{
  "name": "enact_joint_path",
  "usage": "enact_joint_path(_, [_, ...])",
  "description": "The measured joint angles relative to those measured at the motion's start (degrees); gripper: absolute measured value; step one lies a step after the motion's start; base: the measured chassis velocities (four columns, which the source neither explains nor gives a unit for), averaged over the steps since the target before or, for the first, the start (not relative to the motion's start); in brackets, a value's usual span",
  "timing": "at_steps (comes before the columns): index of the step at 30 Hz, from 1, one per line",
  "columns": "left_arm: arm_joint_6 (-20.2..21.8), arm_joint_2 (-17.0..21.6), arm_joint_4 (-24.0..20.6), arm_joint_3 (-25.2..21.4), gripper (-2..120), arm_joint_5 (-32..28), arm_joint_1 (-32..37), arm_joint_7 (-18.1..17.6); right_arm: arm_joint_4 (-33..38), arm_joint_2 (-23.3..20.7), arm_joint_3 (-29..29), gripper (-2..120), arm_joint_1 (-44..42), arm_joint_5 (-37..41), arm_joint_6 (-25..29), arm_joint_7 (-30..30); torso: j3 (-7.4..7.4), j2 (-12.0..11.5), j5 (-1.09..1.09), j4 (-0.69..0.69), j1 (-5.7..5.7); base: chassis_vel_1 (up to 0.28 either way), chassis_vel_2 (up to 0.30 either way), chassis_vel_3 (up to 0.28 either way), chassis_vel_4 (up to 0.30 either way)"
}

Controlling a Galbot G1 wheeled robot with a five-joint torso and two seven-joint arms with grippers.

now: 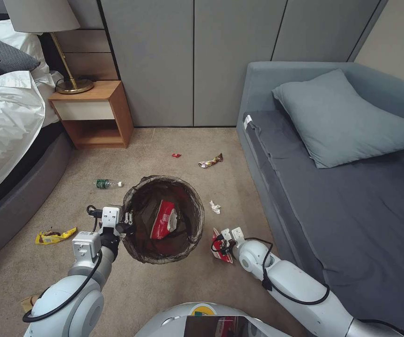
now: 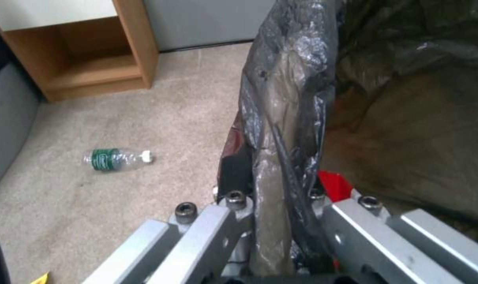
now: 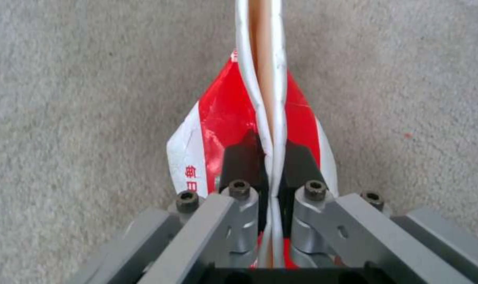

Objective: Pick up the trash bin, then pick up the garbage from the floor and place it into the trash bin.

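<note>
Carpet [image 1: 173, 281] lies nearest the robot, and low over it the right gripper [image 1: 221, 244] has its fingers [image 3: 242, 157] pinched tight on a red-and-white snack packet [image 3: 218, 118]. Beside it, the left gripper [image 1: 128, 219] has its fingers [image 2: 235, 169] clamped on the bag-lined rim of the trash bin [image 1: 138, 196], which holds another red packet [image 1: 163, 219]. Farther out lie a yellow wrapper [image 1: 54, 235], a white scrap [image 1: 215, 207], a green-labelled bottle [image 1: 106, 183], a gold wrapper [image 1: 210, 161] and a small red scrap [image 1: 176, 155].

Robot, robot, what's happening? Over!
Left gripper shut on bin rim. Right gripper shut on red packet, beside bin. Nothing in the way.
</note>
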Motion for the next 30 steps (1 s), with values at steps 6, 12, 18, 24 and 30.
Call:
enact_joint_path(6, [0.0, 0.18, 0.0, 0.04, 3, -0.02, -0.01, 0.01, 0.38, 0.87, 2.54, 0, -1.0, -1.34, 0.86, 0.17, 0.0, 0.0, 0.01, 0.0, 0.0, 0.0, 0.0, 0.0, 0.0])
enact_joint_path(12, [0.0, 0.48, 0.0, -0.1, 3, -0.28, -0.03, -0.13, 6.15, 1.29, 9.35, 0, -3.61, -3.23, 1.76, 0.84, 0.0, 0.0, 0.01, 0.0, 0.0, 0.0, 0.0, 0.0, 0.0])
enact_joint_path(18, [0.12, 0.5, 0.0, -0.12, 3, -0.76, -0.06, -0.41, 16.11, -1.46, 16.44, 0, -6.69, -1.66, 2.31, 1.46, 0.0, 0.0, 0.01, -0.01, 0.0, 0.0, 0.0, 0.0, 0.0])
enact_joint_path(24, [0.22, 0.53, 0.0, -0.1, 3, -0.99, -0.06, -0.59, 22.64, -2.41, 19.72, 0, -8.57, 1.58, 3.32, 4.08, 0.0, 0.0, 0.0, -0.01, 0.0, 0.0, 0.0, 0.0, 0.0])
enact_joint_path(30, [0.33, 0.68, 0.0, -0.08, 3, -1.19, -0.04, -0.73, 29.79, -1.96, 22.65, 0, -9.5, 5.38, 3.54, 8.11, 0.0, 0.01, 0.01, 0.01, 0.0, 0.0, 0.0, 0.0, 0.0])
